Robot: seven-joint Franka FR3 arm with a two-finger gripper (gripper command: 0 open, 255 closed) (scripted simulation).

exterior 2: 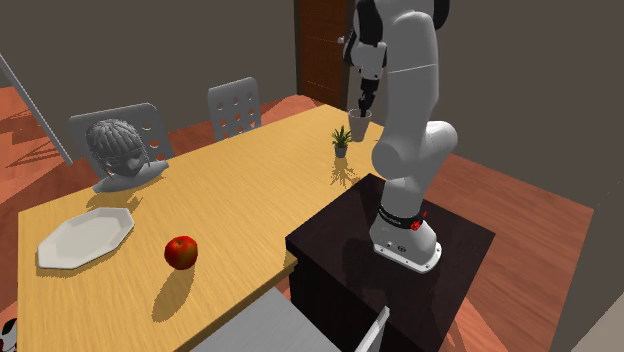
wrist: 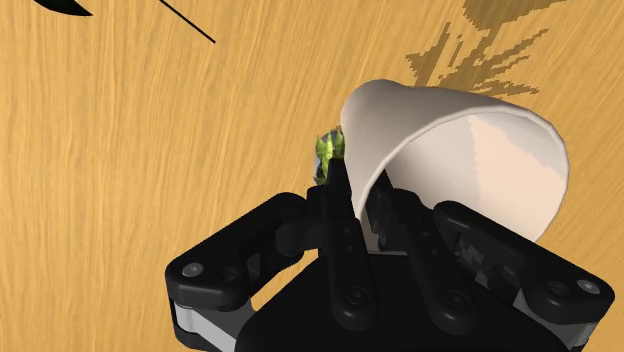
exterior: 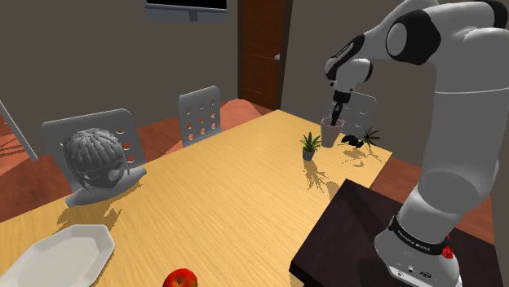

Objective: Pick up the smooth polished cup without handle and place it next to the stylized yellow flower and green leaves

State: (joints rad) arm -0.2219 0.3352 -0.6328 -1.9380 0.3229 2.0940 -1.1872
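Gripper pinched nearly closed on wall of pale handleless cup; in wrist view one finger inside rim, one outside. Cup sits upper right of centre in shoulder view, at far end of wooden table, just right of small potted plant. Can't tell if cup base touches table. Grey bust mid-left, white plate lower left, red apple at bottom edge, all well apart from cup.
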